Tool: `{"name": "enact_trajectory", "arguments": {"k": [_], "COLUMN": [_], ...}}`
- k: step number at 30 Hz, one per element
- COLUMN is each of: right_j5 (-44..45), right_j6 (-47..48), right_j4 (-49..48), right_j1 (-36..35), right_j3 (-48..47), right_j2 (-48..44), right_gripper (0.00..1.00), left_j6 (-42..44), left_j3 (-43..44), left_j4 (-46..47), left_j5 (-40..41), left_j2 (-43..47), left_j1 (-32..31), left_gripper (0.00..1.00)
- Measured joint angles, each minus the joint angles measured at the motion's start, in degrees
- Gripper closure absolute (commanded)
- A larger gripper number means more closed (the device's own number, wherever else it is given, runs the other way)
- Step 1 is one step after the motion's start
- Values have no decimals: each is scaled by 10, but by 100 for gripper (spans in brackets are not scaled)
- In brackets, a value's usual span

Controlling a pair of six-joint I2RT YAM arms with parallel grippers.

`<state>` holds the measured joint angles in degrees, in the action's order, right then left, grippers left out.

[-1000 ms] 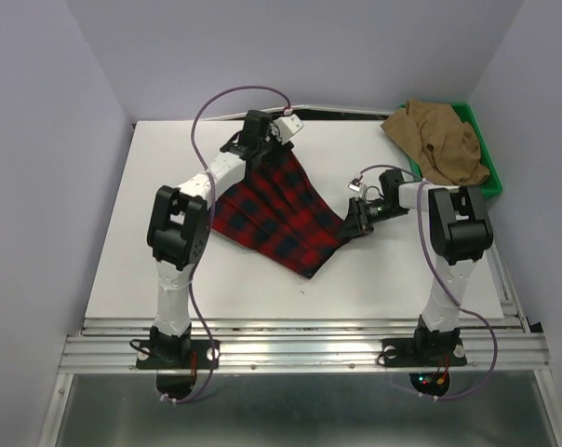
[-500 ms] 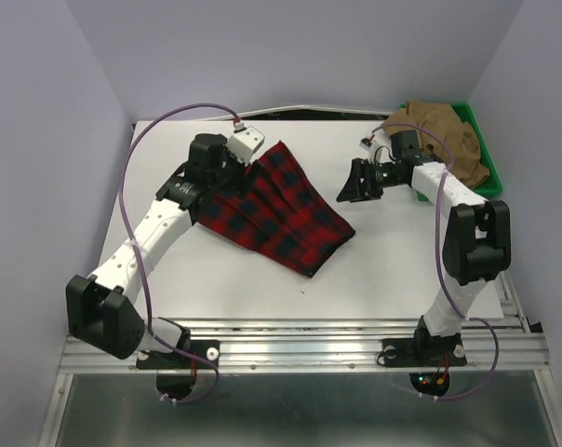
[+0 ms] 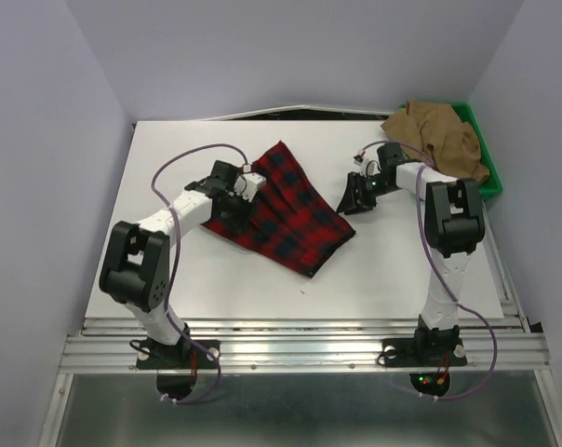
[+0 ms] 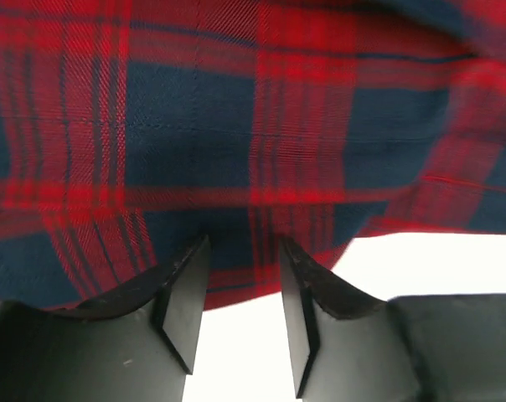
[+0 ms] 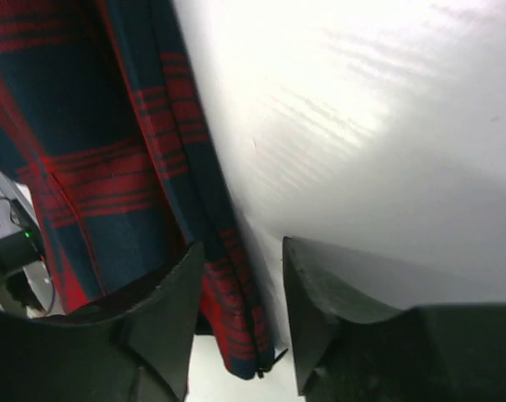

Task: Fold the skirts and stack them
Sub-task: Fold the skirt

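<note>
The red plaid skirt (image 3: 286, 209) lies spread flat in the middle of the table. My left gripper (image 3: 233, 203) is low at its left edge. In the left wrist view its jaws (image 4: 243, 243) stand apart, with the skirt's hem (image 4: 236, 167) just at the fingertips and white table showing between them. My right gripper (image 3: 352, 201) is at the skirt's right corner. In the right wrist view it (image 5: 243, 247) is open, with the skirt's folded edge (image 5: 236, 293) in the gap against the left finger and clear of the right one. The tan skirt (image 3: 439, 140) lies bunched in the back right corner.
A green tray (image 3: 487, 158) under the tan skirt sits at the table's back right. Purple walls close in on the left, back and right. A metal rail (image 3: 300, 349) runs along the near edge by the arm bases.
The left gripper came forward from the skirt's far corner to its left edge. The right gripper swung back, then down toward the skirt's right corner. The skirt now lies flatter.
</note>
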<state>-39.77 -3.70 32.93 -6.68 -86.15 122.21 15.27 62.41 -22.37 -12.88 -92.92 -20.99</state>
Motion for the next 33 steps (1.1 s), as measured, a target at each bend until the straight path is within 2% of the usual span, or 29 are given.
{"name": "enact_trajectory", "arguments": {"k": [3, 6, 7, 8, 11, 12, 14, 16, 19, 22, 25, 27, 30, 33], "right_j5": [-13, -40, -52, -61, -91, -108, -131, -139, -141, -129, -92, -68, -59, -57], "right_j6": [4, 2, -3, -9, -36, -51, -78, -96, -125, -155, -205, -255, -316, -375], "right_j4": [-3, -21, -28, -38, -55, -69, -93, -113, -125, -143, -163, -186, -240, -292], "right_j1": [-2, -2, -3, -6, -28, -42, -75, -102, -131, -126, -112, -105, -103, -103], "right_j3": [21, 64, 86, 109, 170, 195, 230, 255, 271, 278, 316, 353, 402, 452], "right_j2": [-4, -13, -19, -27, -51, -60, -75, -86, -97, -115, -170, -221, -271, -292], "right_gripper": [70, 87, 95, 98, 99, 99, 91, 85, 68, 50, 36, 33, 34, 40], "left_j6": [9, 24, 32, 39, 67, 78, 96, 108, 112, 113, 111, 106, 69, 31], "left_j3": [31, 99, 131, 158, 262, 294, 329, 359, 358, 305, 225, 192, 156, 120], "left_j4": [-7, -14, -15, -16, -22, -23, -21, -24, -27, -20, -16, -16, -18, -20], "left_j5": [-2, 2, 7, 11, 25, 31, 36, 35, 31, 47, 67, 72, 64, 51], "left_j2": [-60, -137, -166, -187, -252, -268, -278, -275, -231, -132, 9, 77, 160, 168], "left_j1": [23, 54, 64, 71, 90, 93, 97, 102, 99, 75, 6, -42, -152, -177], "left_gripper": [63, 66, 66, 66, 55, 45, 33, 28, 23, 18, 15, 14, 16, 16]}}
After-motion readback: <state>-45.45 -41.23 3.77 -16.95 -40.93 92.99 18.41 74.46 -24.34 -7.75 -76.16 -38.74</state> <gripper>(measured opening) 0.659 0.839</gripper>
